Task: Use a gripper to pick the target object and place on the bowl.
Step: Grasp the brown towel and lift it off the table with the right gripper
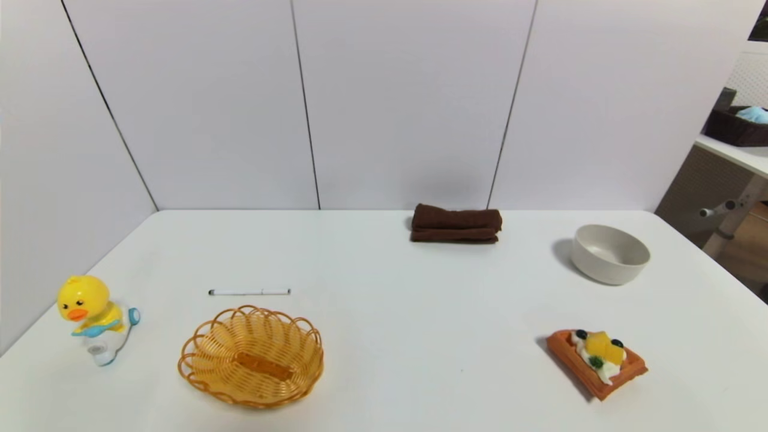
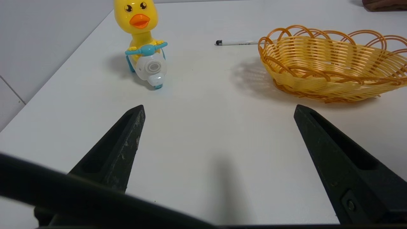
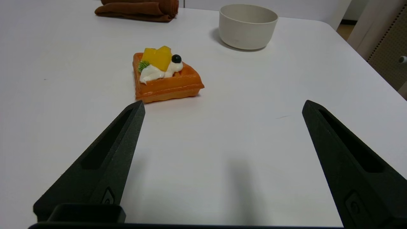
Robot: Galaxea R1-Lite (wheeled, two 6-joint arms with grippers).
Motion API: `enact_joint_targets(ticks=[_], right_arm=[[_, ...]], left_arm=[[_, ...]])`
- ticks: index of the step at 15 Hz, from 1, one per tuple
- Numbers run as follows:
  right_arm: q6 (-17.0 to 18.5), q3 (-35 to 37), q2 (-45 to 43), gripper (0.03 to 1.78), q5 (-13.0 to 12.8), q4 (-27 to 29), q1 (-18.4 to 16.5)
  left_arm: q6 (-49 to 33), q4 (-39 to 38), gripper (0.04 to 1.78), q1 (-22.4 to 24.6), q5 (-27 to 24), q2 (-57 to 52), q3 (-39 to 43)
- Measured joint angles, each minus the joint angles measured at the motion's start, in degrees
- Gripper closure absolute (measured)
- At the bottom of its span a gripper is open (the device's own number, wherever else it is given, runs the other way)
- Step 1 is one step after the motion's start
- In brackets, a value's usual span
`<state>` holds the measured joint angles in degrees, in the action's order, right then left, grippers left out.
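Head view finds the dark brown folded cloth towel lying left of my landmark, the round off-white matte bowl, well apart. Nearer me than that bowl, my left gripper and right gripper both hover spread wide, empty.

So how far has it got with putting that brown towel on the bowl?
Nothing is done yet. The brown towel lies folded at the table's far edge, and the bowl sits empty. The left gripper and right gripper are open over bare table, holding nothing. Reaching, grasping and placing all remain.
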<state>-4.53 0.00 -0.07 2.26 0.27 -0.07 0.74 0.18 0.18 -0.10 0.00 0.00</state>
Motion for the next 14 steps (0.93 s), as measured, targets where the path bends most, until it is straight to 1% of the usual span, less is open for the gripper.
enact_joint_targets(ticks=[9,11,14], right_arm=[[0.0,-0.2,0.1,0.1,0.0,0.6,0.1],[0.7,-3.7,1.5,0.1,0.2,3.4,0.1],[1.1,-14.4,8.4,0.1,0.5,10.3,0.1]], left_arm=[[0.0,0.0,0.13,0.0,0.0,0.0,0.0],[0.0,0.0,0.13,0.0,0.0,0.0,0.0],[0.0,0.0,0.13,0.0,0.0,0.0,0.0]])
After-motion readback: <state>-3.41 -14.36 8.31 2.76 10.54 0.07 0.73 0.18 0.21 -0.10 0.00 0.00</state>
